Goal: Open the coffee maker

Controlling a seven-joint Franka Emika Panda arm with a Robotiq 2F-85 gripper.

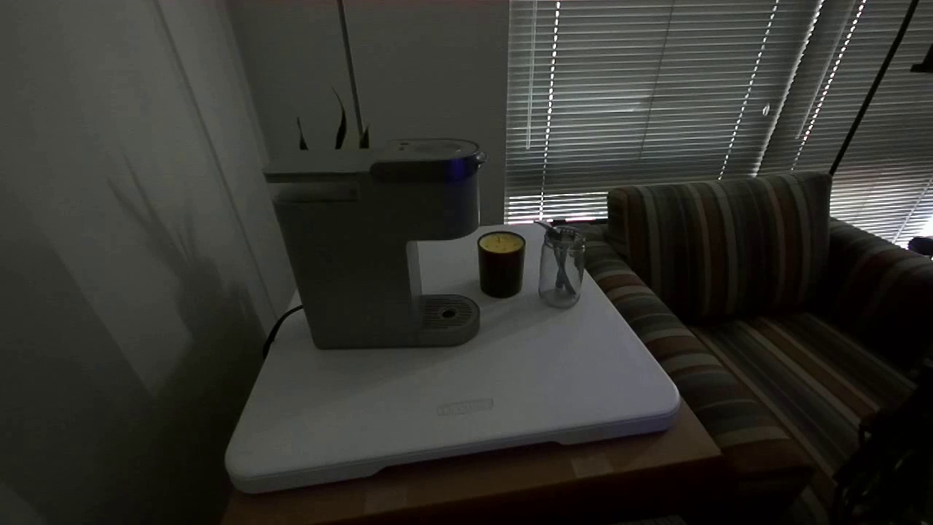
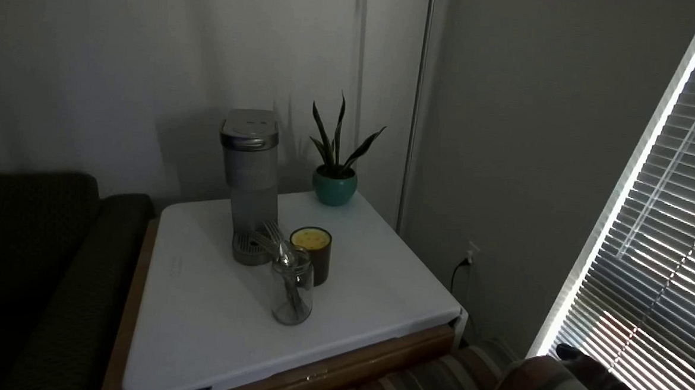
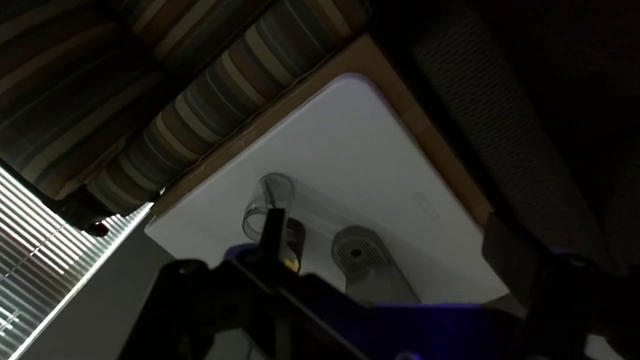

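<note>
Wrist view: nearest the camera, the black two-fingered tool [image 3: 384,220] is seen, its fingers [image 3: 272,232] spread wide apart.

In an exterior view, the foreground is taken up by a brown wooden stand [image 1: 641,452], by which a white, round-cornered tabletop [image 1: 568,379] is carried. Toward the left of the tabletop, the boxy grey coffee maker [image 1: 357,270] is set upright, its round-fronted, slotted grey drip tray [image 1: 450,334] turned rightward in this view. The dark-edged grey lid [image 1: 430,151] is found lying down on the body in both exterior views. Behind the coffee maker, a thin black cord [image 1: 280,321] is seen at the tabletop's edge.

Past the drip tray, a clear glass jar [image 1: 550,284] is stood with metal cutlery [image 2: 286,255] leaning in it; a dark cylindrical jar [image 1: 501,275] with a yellow fill [image 1: 503,244] is placed near it, slightly farther back, the two standing apart. Behind the coffee maker, a round teal pot [image 2: 334,191] is filled with pointed dark-green leaves [image 2: 360,150].

Beyond the tabletop's right edge, a striped upholstered armchair [image 1: 718,248] is placed. Farthest back, pale slatted window blinds [image 1: 619,95] are hung, bright light being admitted at their lower edge.
</note>
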